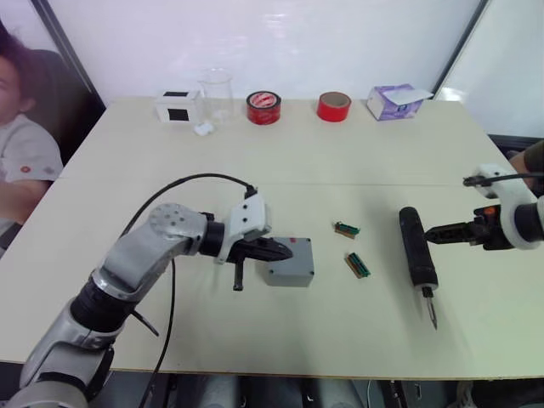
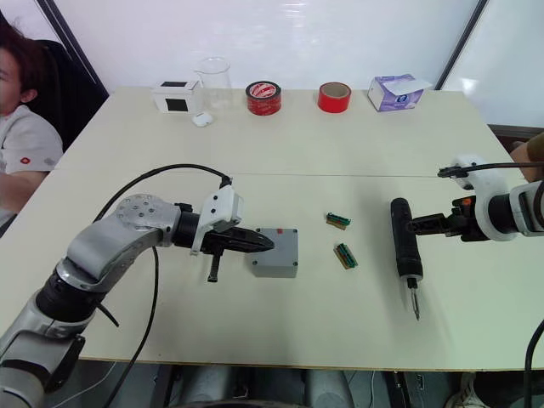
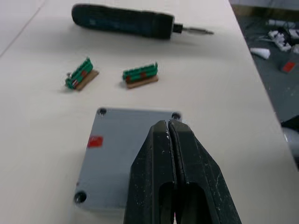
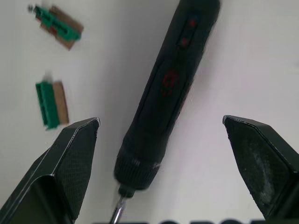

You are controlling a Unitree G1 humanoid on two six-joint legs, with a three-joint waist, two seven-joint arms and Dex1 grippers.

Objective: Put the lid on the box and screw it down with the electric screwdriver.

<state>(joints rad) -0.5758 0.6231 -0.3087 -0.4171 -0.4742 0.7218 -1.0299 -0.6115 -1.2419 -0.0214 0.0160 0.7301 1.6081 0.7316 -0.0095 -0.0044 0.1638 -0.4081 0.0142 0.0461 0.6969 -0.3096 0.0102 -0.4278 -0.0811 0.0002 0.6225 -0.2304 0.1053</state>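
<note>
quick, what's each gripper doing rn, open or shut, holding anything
Left gripper: shut, holding nothing, its tips over the lid on the box.
Right gripper: open, empty, fingers either side of the electric screwdriver lying on the table.

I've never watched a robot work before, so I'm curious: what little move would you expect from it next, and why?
Probably the right gripper lowers and closes on the electric screwdriver. Its fingers stand wide open on either side of the tool, which lies on the table. The lid already sits on the box, the left gripper's shut fingers over it.
</note>
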